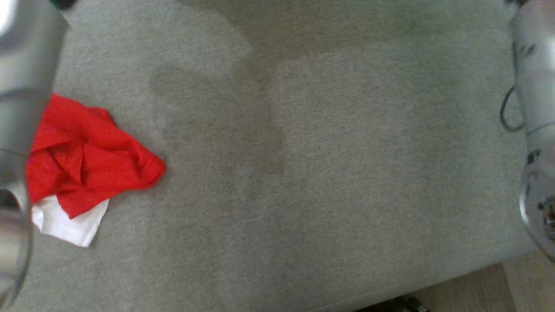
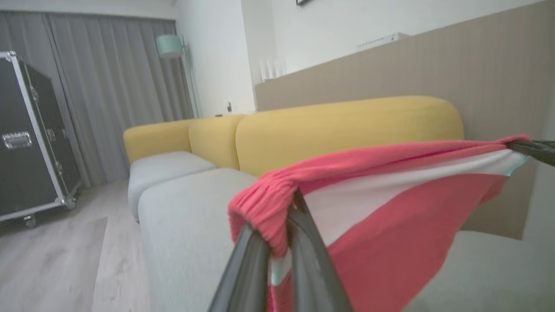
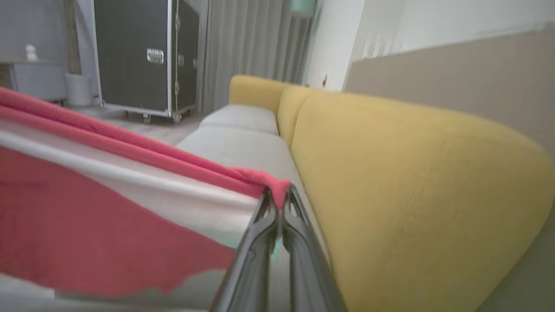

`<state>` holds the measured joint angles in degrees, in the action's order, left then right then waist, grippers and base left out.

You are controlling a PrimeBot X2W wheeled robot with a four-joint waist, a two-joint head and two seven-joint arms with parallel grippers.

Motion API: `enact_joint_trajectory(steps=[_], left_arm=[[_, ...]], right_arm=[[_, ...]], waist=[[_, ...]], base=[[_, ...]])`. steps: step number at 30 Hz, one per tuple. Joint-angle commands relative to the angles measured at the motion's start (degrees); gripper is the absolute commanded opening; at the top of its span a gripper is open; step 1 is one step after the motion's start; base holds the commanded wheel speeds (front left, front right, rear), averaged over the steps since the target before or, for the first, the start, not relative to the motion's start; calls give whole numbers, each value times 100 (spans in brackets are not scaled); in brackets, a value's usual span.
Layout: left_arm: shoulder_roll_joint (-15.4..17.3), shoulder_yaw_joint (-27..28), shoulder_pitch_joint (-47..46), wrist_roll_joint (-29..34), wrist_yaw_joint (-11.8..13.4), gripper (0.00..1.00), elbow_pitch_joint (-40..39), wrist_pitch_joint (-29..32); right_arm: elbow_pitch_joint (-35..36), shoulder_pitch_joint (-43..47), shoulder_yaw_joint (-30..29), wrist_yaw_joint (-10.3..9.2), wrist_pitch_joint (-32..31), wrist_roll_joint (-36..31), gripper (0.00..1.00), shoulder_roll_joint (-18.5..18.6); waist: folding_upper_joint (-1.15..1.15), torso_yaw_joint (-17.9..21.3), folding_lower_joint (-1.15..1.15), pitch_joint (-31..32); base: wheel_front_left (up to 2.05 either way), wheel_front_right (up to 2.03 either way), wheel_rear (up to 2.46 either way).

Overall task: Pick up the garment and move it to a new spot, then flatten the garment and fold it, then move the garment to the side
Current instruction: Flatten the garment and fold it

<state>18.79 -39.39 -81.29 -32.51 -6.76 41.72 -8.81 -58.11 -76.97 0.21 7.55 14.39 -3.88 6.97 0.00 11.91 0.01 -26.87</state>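
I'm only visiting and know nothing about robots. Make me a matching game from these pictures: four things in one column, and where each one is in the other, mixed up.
Things
1. red and white cloth garment
2. black hard case with metal edges
3. yellow padded sofa backrest
4. pale green lampshade

Places
A. standing on the pale wooden floor
B. on top of a slim pole
C. stretched between the left tool and the right tool
D. behind the grey sofa seat

Pairs: 1-C, 2-A, 3-D, 4-B
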Motion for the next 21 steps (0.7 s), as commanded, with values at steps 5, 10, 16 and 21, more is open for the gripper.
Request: enact_joint_trajectory(steps=[5,10,16,21], left_arm=[[97,-478,504,-184,-66,0,381,-235],[389,-1362,1272,-594,-70,0,73,-163],[897,-2017,2046,-1115,-71,0,-517,86],[1137,-2224,2473,-1191,-61,0,-940,76]], right_arm=[[-743,415,380,-6,39,-247,0,0],[-1353,725,1038,-6,-128,-90,0,33],[-1535,1224,2063,-6,-610,415,0,203],[-1527,1647,2907,-6,-1039,1134,0,415]], waist=[[0,-118,-1,-39],[0,-144,-1,175],[0,-134,-1,593],[0,-104,-1,933]], base=[[0,0,0],[0,0,0],[0,0,0],[0,0,0]])
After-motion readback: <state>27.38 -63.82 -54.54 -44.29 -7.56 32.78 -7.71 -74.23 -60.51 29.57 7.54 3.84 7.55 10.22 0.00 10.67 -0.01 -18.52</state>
